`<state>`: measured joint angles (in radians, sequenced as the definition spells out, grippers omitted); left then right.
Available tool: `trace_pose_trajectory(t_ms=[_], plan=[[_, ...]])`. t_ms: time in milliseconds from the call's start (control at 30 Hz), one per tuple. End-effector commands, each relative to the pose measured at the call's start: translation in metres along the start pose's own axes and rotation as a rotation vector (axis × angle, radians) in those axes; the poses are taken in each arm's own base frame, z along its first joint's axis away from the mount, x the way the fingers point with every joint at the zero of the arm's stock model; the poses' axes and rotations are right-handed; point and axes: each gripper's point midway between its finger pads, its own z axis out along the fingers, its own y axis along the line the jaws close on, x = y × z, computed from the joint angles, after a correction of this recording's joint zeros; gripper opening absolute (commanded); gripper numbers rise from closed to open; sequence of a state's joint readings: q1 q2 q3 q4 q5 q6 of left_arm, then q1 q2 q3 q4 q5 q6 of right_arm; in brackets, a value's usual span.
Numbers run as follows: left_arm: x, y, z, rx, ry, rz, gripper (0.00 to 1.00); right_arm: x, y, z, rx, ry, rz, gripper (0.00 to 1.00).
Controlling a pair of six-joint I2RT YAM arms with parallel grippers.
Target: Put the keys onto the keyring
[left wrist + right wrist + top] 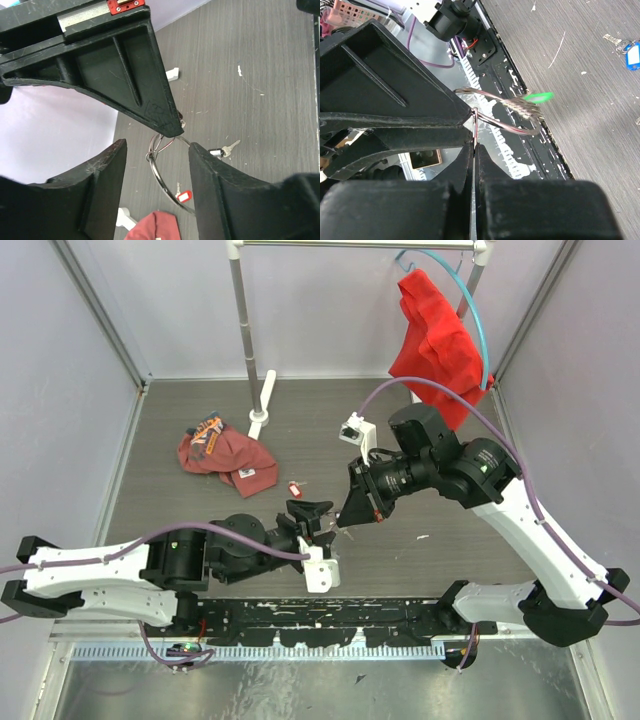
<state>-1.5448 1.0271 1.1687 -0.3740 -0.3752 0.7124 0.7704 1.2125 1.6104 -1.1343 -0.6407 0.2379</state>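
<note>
Lead: Status of both end effectors, nearest first?

Field: We find the left end effector (157, 148) with its fingers apart, one on each side of the keyring (158, 175), touching it on neither side that we can see. We judge it is placed so in order to take hold of the wire, or of a key on it.

Lead: And the other?

Field: The right end effector (474, 131) is pressed together on the wire of the keyring, holding it up off the tabletop (310, 430) between the two arms. We judge that grip is there to present the ring steadily to the left side. A green tag (539, 96) shows on the ring, blurred; how many keys hang there we cannot tell.

Lead: Loose keys?

Field: Three lie on the tabletop beyond, none on the ring: a black-tagged key (220, 151), a blue-tagged key (631, 54), and a red-tagged key (294, 488) just beside the red cap (225, 455). We judge the task part done, with these three not yet threaded.

Lead: Farthest?

Field: A red garment (435, 340) hangs from the rail at the back. It is no part of this work.
</note>
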Motion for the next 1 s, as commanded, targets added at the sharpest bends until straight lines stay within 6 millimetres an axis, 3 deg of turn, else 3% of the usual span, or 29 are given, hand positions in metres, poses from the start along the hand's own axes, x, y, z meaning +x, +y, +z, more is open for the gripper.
trace_pose_trajectory(t_ms=[0,500,800,967], plan=[[-0.001,0.011,-0.002,-0.063,0.01,0.041,0.56,-0.01,0.02,-0.014,-0.063,-0.056,-0.06,0.01],[0.0,-0.006,0.004,-0.046,0.039,0.14,0.42,-0.008,0.03,-0.017,-0.113,-0.047,-0.059,0.01],[0.002,-0.005,0.004,-0.065,0.049,0.162,0.33,-0.005,0.032,-0.02,-0.112,-0.04,-0.052,0.01],[0.001,-0.007,0.004,-0.061,0.047,0.165,0.22,-0.005,0.033,-0.02,-0.113,-0.042,-0.052,0.01]])
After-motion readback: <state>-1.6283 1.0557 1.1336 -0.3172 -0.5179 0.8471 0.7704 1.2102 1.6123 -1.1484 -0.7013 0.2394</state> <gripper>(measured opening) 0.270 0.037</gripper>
